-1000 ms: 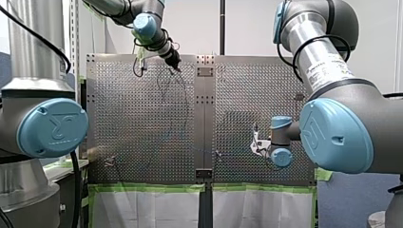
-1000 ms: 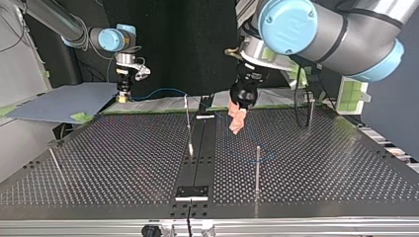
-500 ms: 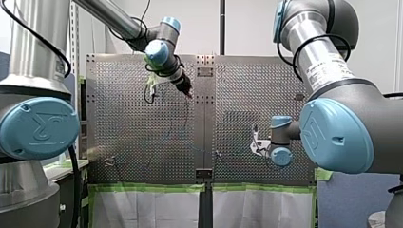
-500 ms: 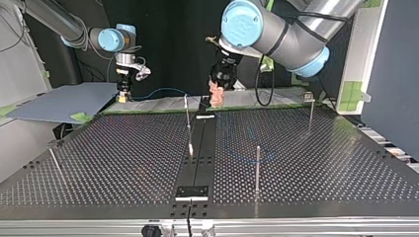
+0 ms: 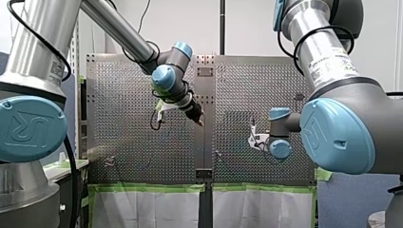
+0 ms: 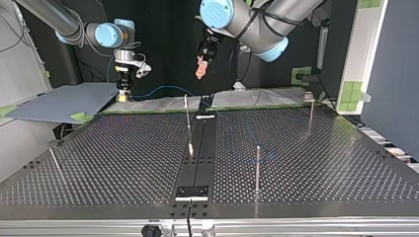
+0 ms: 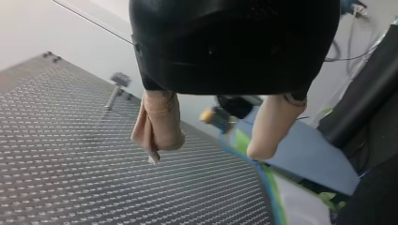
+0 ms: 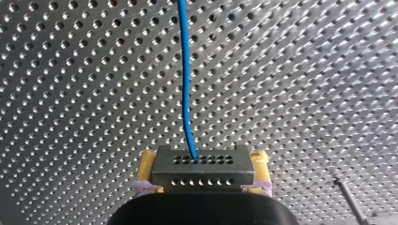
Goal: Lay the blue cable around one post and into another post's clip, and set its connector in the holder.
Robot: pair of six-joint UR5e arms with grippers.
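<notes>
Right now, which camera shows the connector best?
The right wrist view: the connector sits close up between my right end effector's yellow pads, blue cable leaving it. Top and front views show only that end effector, small; the left wrist view nothing clear.

UR logos mark my left arm's blue cap (image 5: 29,129) and my right arm's cap (image 5: 335,135)

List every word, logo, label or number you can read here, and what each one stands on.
"UR", embossed logo: my left arm's blue joint cap.
Same logo, fainter: my right arm's blue joint cap.
Dark print on my right arm's silver tube: too small to read.
Label on my left arm's silver tube: blurred.
Top and wrist views: no text.
</notes>
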